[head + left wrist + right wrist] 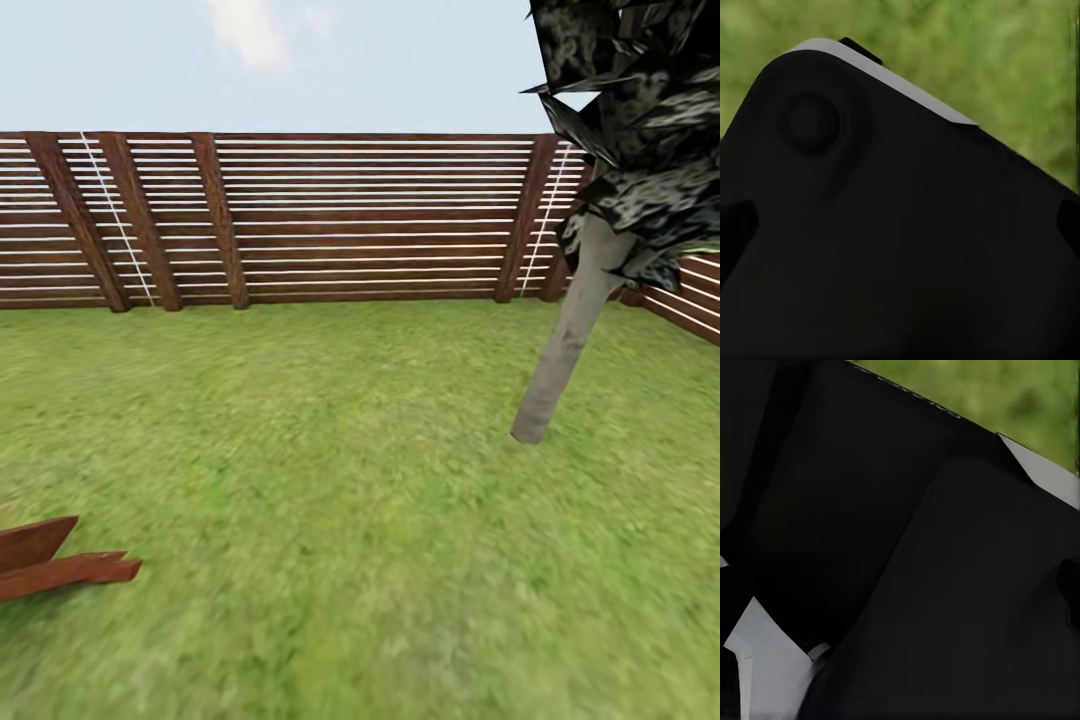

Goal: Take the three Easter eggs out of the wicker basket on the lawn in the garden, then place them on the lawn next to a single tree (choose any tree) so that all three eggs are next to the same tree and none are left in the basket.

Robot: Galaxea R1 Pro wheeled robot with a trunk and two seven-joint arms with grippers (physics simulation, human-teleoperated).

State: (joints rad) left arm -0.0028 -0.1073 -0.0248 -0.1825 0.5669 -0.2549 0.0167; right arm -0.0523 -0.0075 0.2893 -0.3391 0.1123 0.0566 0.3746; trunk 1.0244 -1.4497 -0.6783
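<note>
The tree (570, 340) stood on the lawn (330, 480), its pale trunk leaning and its dark speckled foliage overhead, with the slatted wooden fence (300, 220) just behind it. Well apart from the tree, reddish-brown wooden boards (55, 565) lay on the grass. Both wrist views showed dark robot housing over blurred grass, so neither tool's state could be told.

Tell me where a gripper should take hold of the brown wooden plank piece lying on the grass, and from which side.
Probably the upper pointed tip of the brown wooden plank piece, coming from the open lawn on its right. That end sticks out free, while its other end runs off the head view's left edge.
</note>
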